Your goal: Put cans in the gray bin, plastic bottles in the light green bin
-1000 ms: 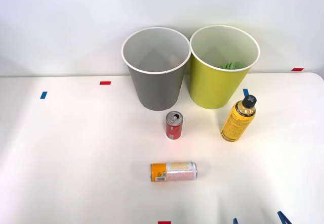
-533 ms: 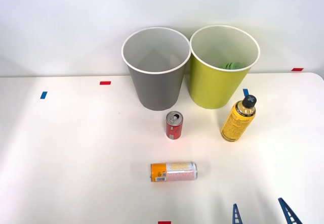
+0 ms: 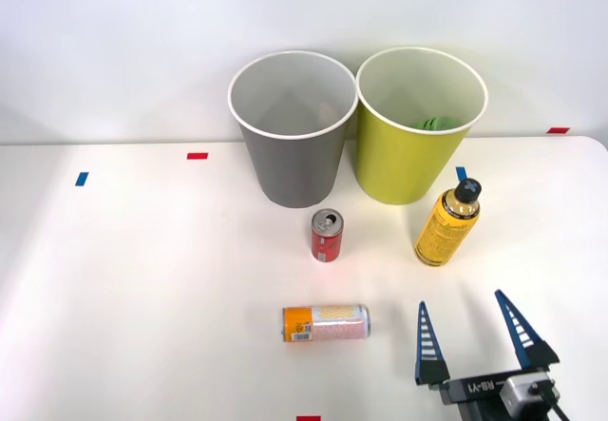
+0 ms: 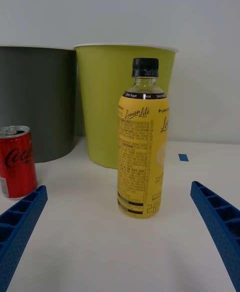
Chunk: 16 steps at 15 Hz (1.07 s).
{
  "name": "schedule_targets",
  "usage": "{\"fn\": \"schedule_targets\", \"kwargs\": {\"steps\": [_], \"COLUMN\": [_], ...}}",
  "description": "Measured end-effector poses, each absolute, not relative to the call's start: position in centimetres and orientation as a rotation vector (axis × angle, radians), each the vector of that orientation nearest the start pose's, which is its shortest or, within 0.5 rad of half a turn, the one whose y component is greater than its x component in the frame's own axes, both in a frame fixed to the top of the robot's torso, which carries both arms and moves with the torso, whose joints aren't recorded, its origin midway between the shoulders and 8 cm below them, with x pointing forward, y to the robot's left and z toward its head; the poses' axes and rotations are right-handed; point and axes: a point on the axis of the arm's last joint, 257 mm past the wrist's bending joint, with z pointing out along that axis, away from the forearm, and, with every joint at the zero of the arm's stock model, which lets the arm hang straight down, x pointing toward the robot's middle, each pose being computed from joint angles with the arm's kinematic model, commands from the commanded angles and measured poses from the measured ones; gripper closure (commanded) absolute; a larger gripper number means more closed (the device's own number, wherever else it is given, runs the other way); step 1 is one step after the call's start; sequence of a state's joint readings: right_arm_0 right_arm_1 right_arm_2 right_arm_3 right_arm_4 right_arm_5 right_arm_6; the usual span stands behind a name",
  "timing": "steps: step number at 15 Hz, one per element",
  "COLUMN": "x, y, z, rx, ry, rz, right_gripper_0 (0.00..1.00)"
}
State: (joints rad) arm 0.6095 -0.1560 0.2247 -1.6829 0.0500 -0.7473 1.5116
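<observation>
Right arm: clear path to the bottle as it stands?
Probably yes. The right pincer is open, facing the upright bottle, with bare table between them. The red can stands off to one side; the green bin is behind the bottle.

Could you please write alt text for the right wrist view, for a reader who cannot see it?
A yellow-labelled plastic bottle with a black cap stands upright on the white table, centred between the right gripper's open blue fingers. Behind it stands the light green bin, with the gray bin and an upright red can beside it.
</observation>
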Motion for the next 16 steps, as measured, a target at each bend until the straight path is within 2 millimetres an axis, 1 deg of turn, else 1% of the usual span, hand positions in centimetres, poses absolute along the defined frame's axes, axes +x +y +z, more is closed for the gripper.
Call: {"fn": "schedule_targets", "kwargs": {"steps": [1,2,4,8,12,16], "x": [34.3,35.6,38.0,41.7,44.1,45.8], "y": [-20.7,-21.0,-21.6,-22.3,-22.6,-22.7], "z": [-24.6,-25.1,-24.9,-22.8,-21.5,-21.1], "rx": [-0.116,-0.113,-0.105,-0.098,-0.066,-0.054], "ry": [1.295,1.29,1.263,1.237,1.232,1.252], "rz": [0.063,0.06,0.048,0.037,0.041,0.037], "right_gripper_0": [0.0,0.0,0.0,0.0,0.0,0.0]}}
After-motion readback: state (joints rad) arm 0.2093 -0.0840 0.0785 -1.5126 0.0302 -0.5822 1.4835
